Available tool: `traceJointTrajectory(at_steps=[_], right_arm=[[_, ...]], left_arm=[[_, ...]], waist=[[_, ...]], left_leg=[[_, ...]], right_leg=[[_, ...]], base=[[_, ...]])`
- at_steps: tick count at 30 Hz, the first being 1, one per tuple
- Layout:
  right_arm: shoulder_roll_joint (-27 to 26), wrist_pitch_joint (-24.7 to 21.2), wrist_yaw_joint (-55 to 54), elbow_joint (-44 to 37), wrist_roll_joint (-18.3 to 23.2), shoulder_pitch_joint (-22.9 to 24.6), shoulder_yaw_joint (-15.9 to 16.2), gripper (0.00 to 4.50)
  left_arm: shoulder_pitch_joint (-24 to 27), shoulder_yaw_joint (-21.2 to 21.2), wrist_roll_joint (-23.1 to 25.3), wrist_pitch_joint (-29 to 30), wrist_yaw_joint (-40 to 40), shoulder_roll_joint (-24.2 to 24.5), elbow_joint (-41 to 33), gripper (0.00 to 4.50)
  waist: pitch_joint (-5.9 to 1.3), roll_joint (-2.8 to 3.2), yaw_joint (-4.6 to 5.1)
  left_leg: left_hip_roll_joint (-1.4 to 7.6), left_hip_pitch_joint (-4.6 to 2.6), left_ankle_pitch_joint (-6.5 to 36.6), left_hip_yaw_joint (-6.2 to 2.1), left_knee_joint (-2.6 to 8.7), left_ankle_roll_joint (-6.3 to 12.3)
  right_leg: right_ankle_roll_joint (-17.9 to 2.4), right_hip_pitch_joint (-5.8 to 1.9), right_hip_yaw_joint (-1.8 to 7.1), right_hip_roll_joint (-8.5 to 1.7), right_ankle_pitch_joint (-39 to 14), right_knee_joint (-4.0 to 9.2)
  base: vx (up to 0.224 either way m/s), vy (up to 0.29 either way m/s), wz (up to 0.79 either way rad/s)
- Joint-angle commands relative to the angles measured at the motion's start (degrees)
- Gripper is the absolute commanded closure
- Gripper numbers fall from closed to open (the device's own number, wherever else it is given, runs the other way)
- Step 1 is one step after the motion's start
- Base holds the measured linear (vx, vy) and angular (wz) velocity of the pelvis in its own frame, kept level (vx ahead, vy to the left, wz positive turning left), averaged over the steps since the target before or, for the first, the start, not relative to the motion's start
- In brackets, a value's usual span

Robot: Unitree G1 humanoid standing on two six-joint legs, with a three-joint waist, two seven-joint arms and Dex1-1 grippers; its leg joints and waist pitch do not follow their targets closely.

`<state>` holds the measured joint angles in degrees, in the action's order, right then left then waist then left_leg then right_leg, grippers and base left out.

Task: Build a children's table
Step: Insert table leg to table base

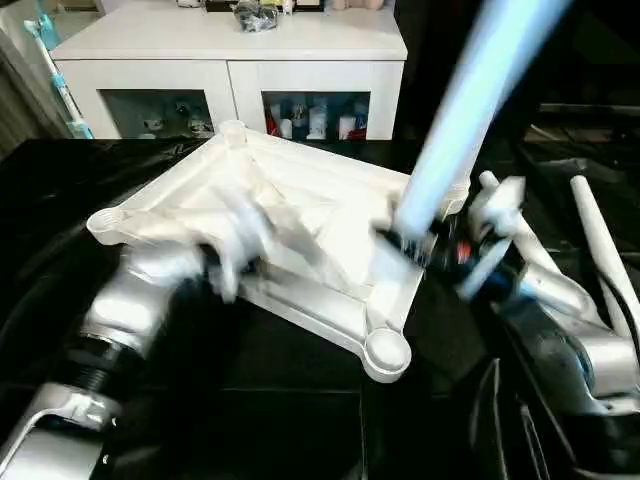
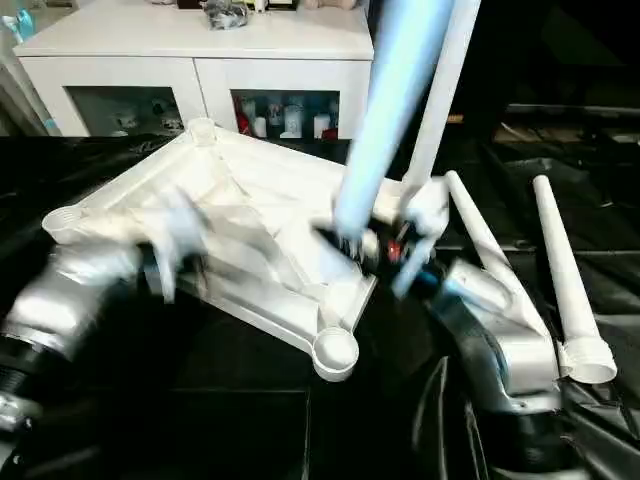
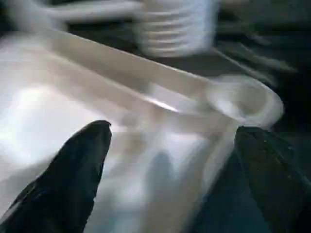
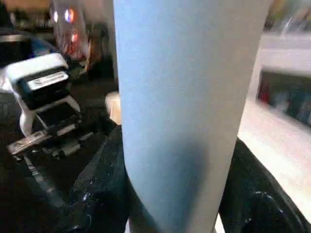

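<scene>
Two claws: left claw (image 3: 170, 170) fingers spread wide over the table top; right claw (image 4: 175, 194) clamped on one leg.
Table top (image 1: 300, 230): one, underside up on the black tabletop (image 1: 60, 200), four corner sockets counted.
Legs: four visible, one standing in the table top's far right corner; held leg (image 1: 470, 100) tilted upward, upper end cut off; two loose legs (image 2: 565, 270) lying at the right.
Cabinet (image 1: 230, 50): one, behind.
Unclear: left claw blurred.

Right pincer (image 4: 172, 194) clamped on upright leg (image 4: 187, 97); white cabinet (image 4: 284, 73) behind.
</scene>
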<state>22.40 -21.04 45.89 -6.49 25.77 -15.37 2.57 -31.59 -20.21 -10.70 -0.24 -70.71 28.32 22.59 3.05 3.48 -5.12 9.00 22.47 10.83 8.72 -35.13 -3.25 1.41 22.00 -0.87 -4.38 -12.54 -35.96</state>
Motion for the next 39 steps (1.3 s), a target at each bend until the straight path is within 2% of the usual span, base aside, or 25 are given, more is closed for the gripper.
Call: traceJointTrajectory(at_steps=[1, 2, 3, 4, 5, 7, 8, 9, 10, 11, 13, 16, 17, 21, 22, 24, 26, 29, 31, 34, 35, 38, 39], right_arm=[[1.66, -0.55, 1.24, -1.30, -0.58, 0.02, 0.88, 2.65], [1.85, -0.53, 1.32, -1.37, -0.66, 0.10, 0.99, 2.65], [2.85, -0.58, 1.70, -1.83, -1.04, 0.55, 1.53, 2.65], [3.06, -0.83, 1.68, -2.19, -0.96, 0.83, 1.59, 2.65], [3.21, -1.08, 1.78, -2.56, -1.02, 1.16, 1.61, 2.65], [3.27, -1.25, 1.88, -2.77, -1.10, 1.35, 1.59, 2.65], [3.64, -1.41, 1.76, -3.16, -1.97, 2.01, 2.00, 2.65], [4.02, -1.33, 1.51, -3.51, -3.17, 2.77, 2.67, 2.65], [4.06, -1.26, 1.40, -3.78, -3.43, 3.23, 3.02, 2.65], [3.98, -1.18, 1.31, -4.07, -3.46, 3.62, 3.23, 2.65], [3.40, -1.32, 0.47, -4.66, -3.30, 4.20, 3.56, 2.65], [3.05, -1.36, -0.19, -5.13, -3.31, 4.54, 3.91, 2.65], [2.73, -1.48, -0.91, -5.58, -3.13, 4.89, 4.14, 2.65], [2.23, -1.90, -1.36, -6.55, -3.17, 5.72, 4.16, 2.65], [2.15, -1.93, -1.44, -6.67, -3.40, 5.97, 4.22, 2.65], [2.12, -1.89, -1.50, -6.69, -3.58, 6.20, 4.39, 2.65], [2.12, -1.94, -1.44, -6.62, -3.59, 6.15, 4.54, 2.65], [2.30, -2.01, -1.31, -6.51, -3.66, 5.85, 5.25, 2.65], [2.36, -2.02, -1.29, -6.48, -3.75, 5.76, 5.41, 2.65], [2.39, -2.14, -1.27, -6.46, -3.83, 5.59, 5.49, 2.65], [2.49, -2.08, -1.29, -6.48, -3.93, 5.62, 5.67, 2.65], [2.59, -1.94, -1.28, -6.47, -4.15, 5.76, 5.93, 2.65], [2.57, -1.86, -1.31, -6.50, -4.24, 5.88, 6.05, 2.65]], left_arm=[[-1.57, -2.01, 3.74, -3.53, -2.58, 0.95, 2.33, 0.00], [-1.73, -2.20, 4.03, -3.87, -2.62, 0.88, 2.73, 0.00], [-2.88, -3.18, 5.64, -6.37, -3.19, 0.32, 5.70, 0.00], [-3.34, -3.36, 5.79, -6.94, -3.67, -0.05, 6.85, 0.00], [-3.99, -3.64, 5.68, -7.73, -4.23, -0.48, 8.32, 0.00], [-4.45, -3.86, 5.55, -8.29, -4.67, -0.76, 9.36, 0.00], [-5.15, -4.37, 5.84, -9.17, -5.41, -1.03, 10.83, 0.18], [-5.89, -4.81, 6.67, -10.37, -5.43, -1.37, 12.50, 0.28], [-6.21, -4.85, 7.23, -11.38, -5.60, -1.55, 13.54, 0.28], [-6.45, -4.76, 7.77, -12.56, -5.24, -1.77, 14.46, 0.47], [-7.04, -4.39, 7.75, -12.46, -6.41, -2.02, 16.28, 0.57], [-7.43, -4.12, 7.81, -13.11, -6.86, -2.09, 17.29, 0.74], [-7.73, -3.89, 7.65, -13.43, -7.33, -2.20, 17.99, 0.83], [-8.67, -3.56, 7.44, -14.58, -8.21, -2.68, 20.09, 1.00], [-9.17, -3.28, 7.44, -15.13, -8.36, -3.11, 21.24, 1.22], [-9.71, -2.97, 7.55, -15.83, -8.54, -3.59, 22.50, 1.32], [-9.99, -2.94, 7.59, -15.93, -8.82, -3.75, 23.00, 1.44], [-10.61, -3.32, 7.93, -16.40, -9.95, -3.82, 24.09, 1.76], [-10.94, -3.37, 8.25, -16.86, -9.93, -3.96, 24.80, 1.76], [-11.80, -3.41, 9.03, -18.05, -9.66, -4.38, 26.59, 2.16], [-12.35, -3.60, 9.52, -18.78, -9.81, -4.65, 27.73, 2.19], [-12.92, -3.94, 10.06, -19.19, -10.09, -4.99, 28.87, 2.36], [-13.20, -4.17, 10.39, -19.32, -10.23, -5.18, 29.53, 2.51]], waist=[[-4.10, 0.32, 0.06], [-4.04, 0.25, 0.12], [-3.98, 0.75, 0.16], [-3.89, 0.84, 0.17], [-4.04, 0.69, 0.13], [-3.99, 0.77, 0.10], [-4.12, 1.38, -0.05], [-4.06, 1.19, 0.05], [-4.12, 1.24, 0.01], [-4.22, 1.20, -0.06], [-4.18, 1.67, -0.06], [-4.16, 1.55, -0.12], [-4.13, 1.78, -0.15], [-4.12, 1.72, -0.19], [-4.16, 1.82, -0.20], [-4.12, 1.49, -0.25], [-4.10, 1.51, -0.33], [-4.10, 1.19, -0.30], [-4.07, 1.31, -0.29], [-4.07, 1.31, -0.21], [-4.09, 1.51, -0.28], [-4.04, 1.47, -0.25], [-4.06, 1.69, -0.24]], left_leg=[[3.03, -1.27, 11.20, -0.83, 4.97, -0.40], [3.00, -1.14, 10.69, -0.76, 4.87, 0.30], [2.96, -1.13, 10.71, -0.72, 4.79, 0.72], [2.92, -1.20, 11.14, -0.71, 4.80, 0.84], [3.03, -1.30, 11.32, -0.64, 4.74, 0.82], [3.02, -1.22, 11.08, -0.58, 4.73, 1.20], [3.14, -1.25, 10.58, -0.68, 4.71, 1.33], [3.15, -1.23, 10.76, -0.65, 4.73, 1.45], [3.14, -1.23, 10.76, -0.70, 4.71, 1.48], [3.19, -1.24, 10.50, -0.68, 4.62, 1.57], [3.21, -1.16, 10.78, -0.74, 4.66, 1.77], [3.26, -1.23, 11.02, -0.70, 4.70, 1.87], [3.30, -1.22, 11.27, -0.70, 4.72, 1.93], [3.30, -1.27, 11.59, -0.66, 4.79, 1.87], [3.37, -1.31, 11.71, -0.70, 4.81, 1.80], [3.31, -1.31, 11.85, -0.60, 4.77, 1.88], [3.38, -1.22, 11.51, -0.64, 4.83, 1.96], [3.31, -1.13, 10.77, -0.57, 4.74, 2.48], [3.36, -1.04, 10.38, -0.60, 4.75, 2.63], [3.32, -1.16, 10.64, -0.56, 4.72, 2.76], [3.41, -1.23, 10.84, -0.60, 4.75, 2.58], [3.45, -1.22, 11.58, -0.65, 4.87, 2.17], [3.42, -1.20, 11.40, -0.65, 4.84, 2.17]], right_leg=[[-13.71, -2.42, 1.52, -3.36, 2.69, 3.48], [-14.16, -2.54, 1.56, -3.41, 2.82, 3.48], [-14.47, -2.52, 1.56, -3.52, 1.95, 3.59], [-14.40, -2.49, 1.58, -3.47, 0.76, 3.77], [-14.77, -2.60, 1.65, -3.59, -0.31, 3.71], [-15.26, -2.54, 1.65, -3.55, -1.03, 3.84], [-15.60, -2.46, 1.60, -3.56, -0.47, 3.64], [-15.85, -2.40, 1.54, -3.40, 0.04, 3.71], [-15.86, -2.52, 1.52, -3.41, 0.16, 3.69], [-15.95, -2.58, 1.58, -3.54, 0.71, 3.57], [-16.21, -2.59, 1.56, -3.65, 0.68, 3.56], [-16.64, -2.49, 1.55, -3.65, -0.17, 3.62], [-16.74, -2.43, 1.56, -3.68, -0.53, 3.64], [-16.56, -2.34, 1.60, -3.65, -1.03, 3.70], [-16.61, -2.35, 1.59, -3.72, -1.02, 3.66], [-16.70, -2.34, 1.63, -3.71, -1.29, 3.79], [-16.52, -2.38, 1.66, -3.83, -1.64, 3.76], [-16.30, -2.38, 1.67, -3.81, -1.63, 3.81], [-16.28, -2.38, 1.66, -3.85, -1.51, 3.75], [-16.24, -2.31, 1.66, -3.78, -2.01, 3.91], [-16.32, -2.30, 1.68, -3.88, -2.08, 3.84], [-16.41, -2.38, 1.68, -3.88, -2.26, 3.89], [-16.45, -2.38, 1.69, -3.87, -1.67, 3.84]], base=[[0.000, 0.000, 0.00], [0.000, 0.000, 0.00], [0.000, 0.000, 0.00], [0.000, 0.000, 0.00], [0.000, 0.000, 0.00], [0.000, 0.000, 0.00], [0.000, 0.000, 0.00], [0.000, 0.000, 0.00], [0.000, 0.000, 0.00], [0.000, 0.000, 0.00], [0.000, 0.000, 0.00], [0.000, 0.000, 0.00], [0.000, 0.000, 0.00], [0.000, 0.000, 0.00], [0.000, 0.000, 0.00], [0.000, 0.000, 0.00], [0.000, 0.000, 0.00], [0.000, 0.000, 0.00], [0.000, 0.000, 0.00], [0.000, 0.000, 0.00], [0.000, 0.000, 0.00], [0.000, 0.000, 0.00], [0.000, 0.000, 0.00]])
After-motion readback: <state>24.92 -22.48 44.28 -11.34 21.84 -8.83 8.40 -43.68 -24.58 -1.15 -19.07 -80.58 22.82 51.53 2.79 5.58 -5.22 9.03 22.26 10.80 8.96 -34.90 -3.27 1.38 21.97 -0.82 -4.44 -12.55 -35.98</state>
